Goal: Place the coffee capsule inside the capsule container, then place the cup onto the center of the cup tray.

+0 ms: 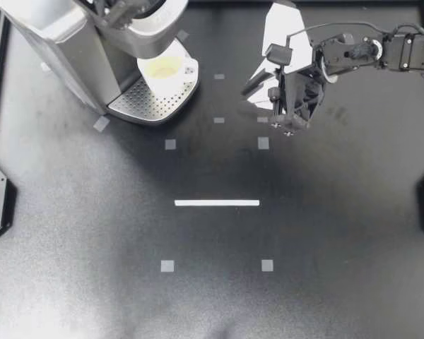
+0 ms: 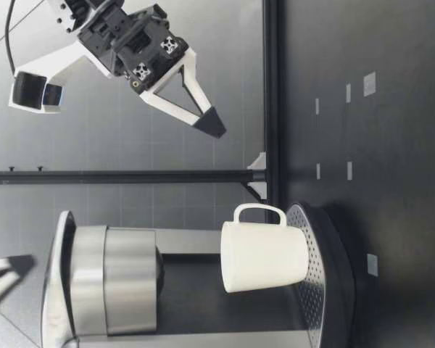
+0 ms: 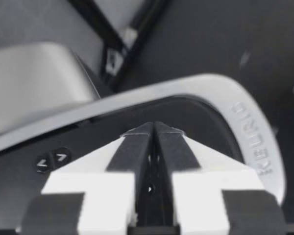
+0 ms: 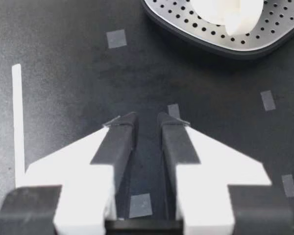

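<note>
A white cup (image 1: pixel 166 70) stands upright on the perforated cup tray (image 1: pixel 152 102) of the coffee machine (image 1: pixel 63 35), under its head. The low view shows the cup (image 2: pixel 264 257) on the tray (image 2: pixel 315 279), its handle toward the right arm's side. My left gripper (image 1: pixel 124 13) is over the machine's top; in the left wrist view it (image 3: pixel 153 129) is shut, tips just above the closed lid (image 3: pixel 206 93). My right gripper (image 1: pixel 253 88) hangs above the table beside the machine, fingers a little apart with nothing between them (image 4: pixel 147 120). No capsule is visible.
A white tape line (image 1: pixel 216 203) and several small tape squares mark the black table. Black frame rails run along the table's far edge (image 2: pixel 272 101) and sides. The tray's rim (image 4: pixel 264 36) lies ahead of my right gripper.
</note>
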Robot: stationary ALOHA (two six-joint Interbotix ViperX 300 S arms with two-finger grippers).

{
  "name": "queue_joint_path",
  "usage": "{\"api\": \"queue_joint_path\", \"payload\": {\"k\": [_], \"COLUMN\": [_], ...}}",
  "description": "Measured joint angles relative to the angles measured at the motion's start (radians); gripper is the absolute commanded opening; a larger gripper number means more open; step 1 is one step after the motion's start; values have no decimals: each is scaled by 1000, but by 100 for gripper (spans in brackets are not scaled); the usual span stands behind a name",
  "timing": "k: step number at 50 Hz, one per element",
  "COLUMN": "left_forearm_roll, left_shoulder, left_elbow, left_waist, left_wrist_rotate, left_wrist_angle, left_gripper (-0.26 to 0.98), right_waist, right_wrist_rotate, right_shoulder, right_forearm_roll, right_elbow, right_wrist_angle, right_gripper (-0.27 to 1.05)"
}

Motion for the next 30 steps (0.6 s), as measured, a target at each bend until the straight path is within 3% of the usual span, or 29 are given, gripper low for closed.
{"api": "queue_joint_path", "payload": {"k": [16,30], "left_forearm_roll": [0,0], "left_shoulder": [-115,-273], "left_elbow": [135,351], "left_waist": [-163,-201], "left_wrist_rotate": [8,-98], "left_wrist_angle": [-272,-534], "left_gripper": [13,13], "right_waist": [8,127], "right_wrist_rotate": [0,0], "right_shoulder": [-67,-201], "right_forearm_roll": [54,109], "right_elbow": [15,98], "right_wrist_angle": [-15,-192], "right_gripper": [30,29]}}
